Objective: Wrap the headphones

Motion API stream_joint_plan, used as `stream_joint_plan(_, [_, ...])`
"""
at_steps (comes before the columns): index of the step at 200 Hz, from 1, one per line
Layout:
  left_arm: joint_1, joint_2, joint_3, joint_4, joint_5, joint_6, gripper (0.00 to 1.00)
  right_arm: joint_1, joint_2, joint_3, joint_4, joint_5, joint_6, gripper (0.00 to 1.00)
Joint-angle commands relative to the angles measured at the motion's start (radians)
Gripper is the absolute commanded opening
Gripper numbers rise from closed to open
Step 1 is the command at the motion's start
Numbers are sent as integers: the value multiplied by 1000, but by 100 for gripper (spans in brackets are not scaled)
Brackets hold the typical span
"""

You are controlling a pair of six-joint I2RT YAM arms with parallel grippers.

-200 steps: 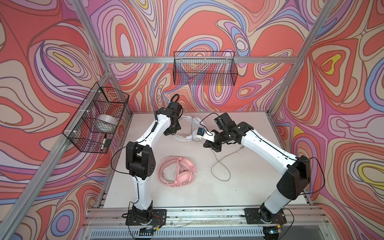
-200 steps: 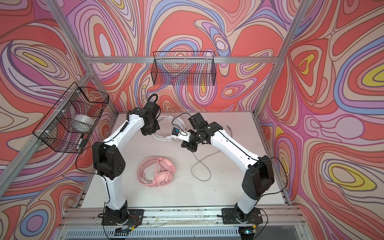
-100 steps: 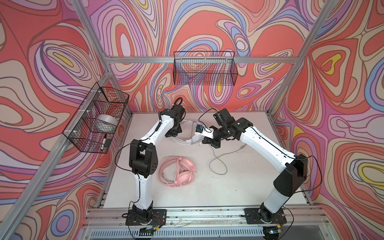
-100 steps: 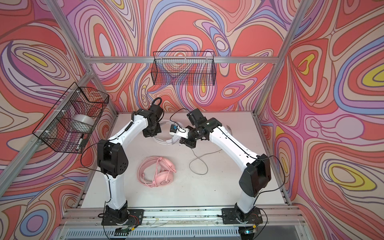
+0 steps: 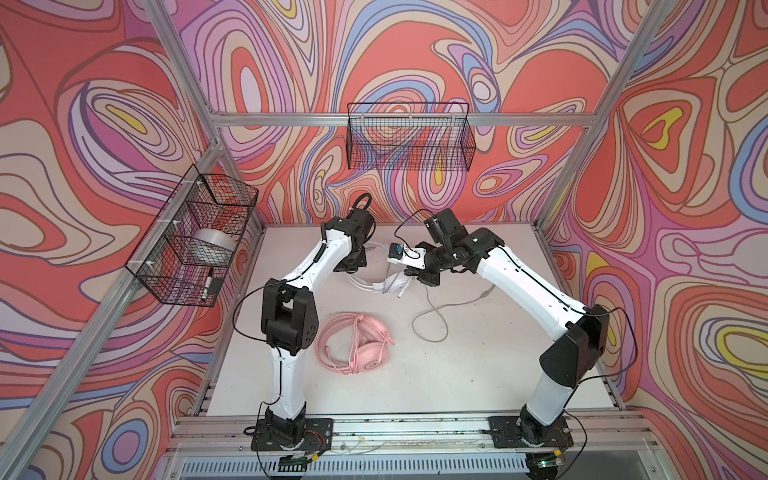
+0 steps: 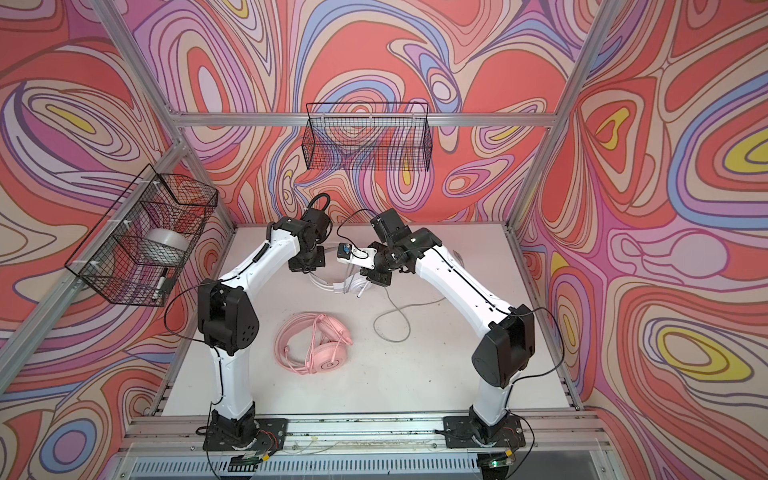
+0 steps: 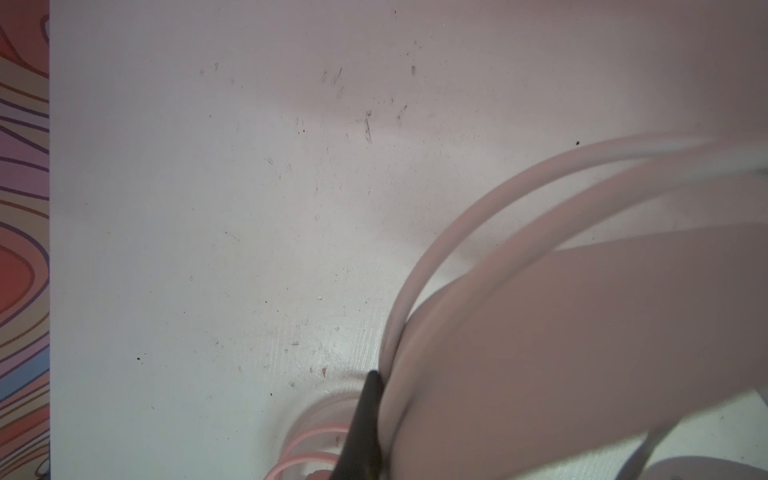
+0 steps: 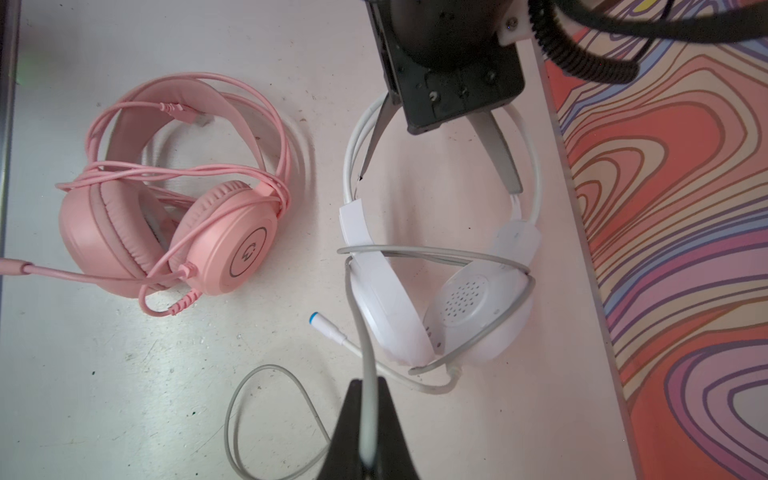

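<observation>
The white headphones (image 5: 390,284) (image 6: 353,284) (image 8: 440,291) are held up over the back middle of the table, earcups toward the right. My left gripper (image 5: 352,268) (image 7: 384,382) is shut on their headband, and one dark finger (image 8: 372,145) presses the band's side. Their grey-white cable (image 8: 415,250) crosses the earcups and runs up into my right gripper (image 8: 368,384) (image 5: 409,274), which is shut on it just above the earcups. The rest of the cable lies in a loose loop (image 5: 430,320) (image 6: 390,320). The pink headphones (image 5: 357,345) (image 6: 316,345) (image 8: 174,232) lie nearer the front, pink cable wound around them.
A wire basket (image 5: 191,241) on the left wall holds a tape roll (image 5: 214,245) and a marker. A second wire basket (image 5: 409,137) hangs on the back wall. The cable's plug end (image 5: 484,293) lies right of the white headphones. Patterned walls close in three sides.
My right gripper has moved up and toward the back with the cable, over the white earcups. The left arm has shifted slightly, still on the headband. The pink headphones have not moved.
</observation>
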Motion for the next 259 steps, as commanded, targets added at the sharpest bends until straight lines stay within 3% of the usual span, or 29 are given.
stream_joint_plan(1, [-14, 7, 27, -16, -44, 68, 0, 7, 36, 45, 23, 57, -51, 0])
stream_joint_plan(27, [-27, -2, 22, -6, -43, 116, 0, 2, 73, 80, 15, 128, -106, 0])
stream_joint_plan(93, [-32, -24, 1, 13, 1, 165, 0, -29, 144, 100, 91, 180, -158, 0])
stream_joint_plan(167, [-39, -70, -42, 44, 62, 226, 0, -108, 269, 231, 80, 104, -35, 0])
stream_joint_plan(259, [-38, -82, -59, 62, 106, 244, 0, -146, 371, 307, 81, 135, 114, 2])
